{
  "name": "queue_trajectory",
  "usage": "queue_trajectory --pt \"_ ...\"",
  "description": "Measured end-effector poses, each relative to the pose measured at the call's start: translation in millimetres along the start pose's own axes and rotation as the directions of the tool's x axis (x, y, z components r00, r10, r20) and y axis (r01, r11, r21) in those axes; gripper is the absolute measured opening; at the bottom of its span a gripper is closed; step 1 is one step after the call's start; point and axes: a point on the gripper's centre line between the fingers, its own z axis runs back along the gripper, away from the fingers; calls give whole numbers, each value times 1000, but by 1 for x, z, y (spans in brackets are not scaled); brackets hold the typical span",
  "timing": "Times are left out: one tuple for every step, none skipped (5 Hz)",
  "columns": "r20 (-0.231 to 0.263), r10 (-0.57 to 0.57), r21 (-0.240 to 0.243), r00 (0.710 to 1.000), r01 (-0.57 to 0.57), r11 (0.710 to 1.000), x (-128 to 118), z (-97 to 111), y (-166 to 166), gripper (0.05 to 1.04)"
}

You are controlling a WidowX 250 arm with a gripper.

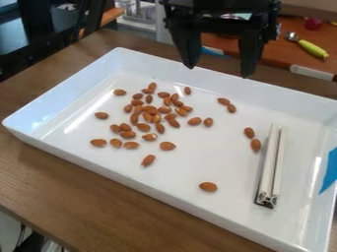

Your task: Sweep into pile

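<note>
Dozens of brown almonds [147, 117] lie in a white tray [217, 157], most of them in a loose, uneven cluster left of the middle, toward the far side. Others lie apart: two close together near the far wall, two more just left of a white slotted bar [268, 165], and a single one toward the near side. The bar lies lengthwise, near to far, in the right part of the tray, its dark metal end nearest. The claw [219, 72] hangs over the far side of the tray, its two black fingers wide apart with nothing between them. The tray's glossy floor carries pale streaks of reflected light at left and right, and a blue patch [331, 172] shows at its right side. Beneath it is a brown bench [72, 182] with visible wood grain. In the room beyond, at far right, an orange-brown counter [286, 61] with a pale edge holds a utensil with a yellow-green handle [313, 48] and a small red object [313, 23]. Dark furniture [26, 34] stands at far left, and dark cables [27, 241] show below the bench at near left.
</note>
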Motion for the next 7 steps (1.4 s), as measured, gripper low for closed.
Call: queue_trajectory --pt "-61 5 21 998 -4 1000 -10 -16 3 1000" --pt "-196 12 102 981 9 995 -9 -53 -14 1000" --pt "-234 63 173 970 -23 985 2 -74 -31 1000" --pt "-266 120 224 957 -60 973 8 -92 -40 1000" --pt "-288 190 271 938 -111 956 12 -106 -43 1000" --pt "-251 225 279 942 -152 948 16 -109 -43 1000" --pt "-256 222 276 941 -149 950 6 -117 -49 1000"
